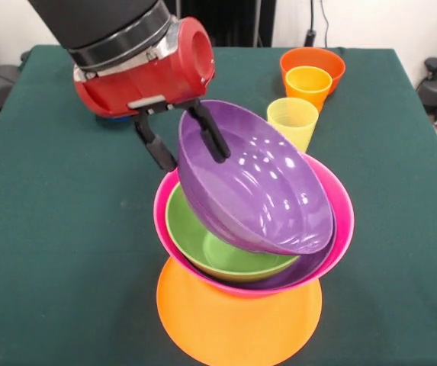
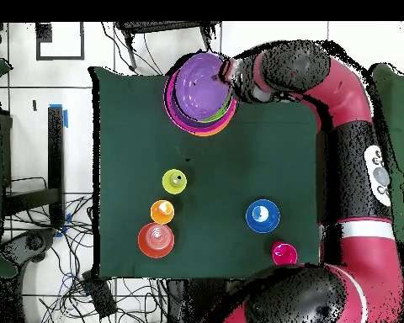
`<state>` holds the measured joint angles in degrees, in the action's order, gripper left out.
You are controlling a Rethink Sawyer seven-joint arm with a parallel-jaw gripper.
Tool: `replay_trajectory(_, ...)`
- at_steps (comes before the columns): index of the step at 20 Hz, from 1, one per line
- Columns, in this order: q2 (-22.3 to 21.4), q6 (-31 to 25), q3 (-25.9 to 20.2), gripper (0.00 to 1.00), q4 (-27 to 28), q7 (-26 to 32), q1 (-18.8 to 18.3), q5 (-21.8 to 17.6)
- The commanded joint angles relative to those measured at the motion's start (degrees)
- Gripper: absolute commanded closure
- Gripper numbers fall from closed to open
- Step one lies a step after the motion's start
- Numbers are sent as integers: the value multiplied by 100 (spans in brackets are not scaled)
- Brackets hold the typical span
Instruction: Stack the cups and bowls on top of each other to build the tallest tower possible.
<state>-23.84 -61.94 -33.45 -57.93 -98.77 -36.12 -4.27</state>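
Observation:
My gripper (image 1: 194,158) is shut on the rim of a purple bowl (image 1: 264,183), one finger inside and one outside, and holds it tilted over the tower. The tower has a wide orange bowl (image 1: 237,324) at the base, then a pink bowl (image 1: 338,221), a second purple bowl (image 1: 313,265) and a lime green bowl (image 1: 210,250). A translucent yellow cup (image 1: 292,122) stands behind the tower. An orange-yellow cup (image 1: 308,85) stands by the red-orange bowl (image 1: 317,59). In the overhead view the gripper (image 2: 231,80) is at the held purple bowl (image 2: 199,84); a blue bowl (image 2: 262,215) and a pink cup (image 2: 283,252) stand near the robot's base.
The green table (image 1: 50,229) ends close in front of the tower. In the overhead view the yellow cup (image 2: 174,181), orange-yellow cup (image 2: 162,211) and red-orange bowl (image 2: 156,240) form a line at the table's left part. Cables lie on the floor (image 2: 79,277).

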Motion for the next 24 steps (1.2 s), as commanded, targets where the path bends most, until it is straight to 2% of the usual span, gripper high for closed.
replay_trajectory(1,-104,-631,140,0,139,-202,269,-18)
replay_trajectory(16,-179,-414,187,0,83,-176,287,-79)
replay_trajectory(24,-429,-437,350,0,183,-197,394,-256)
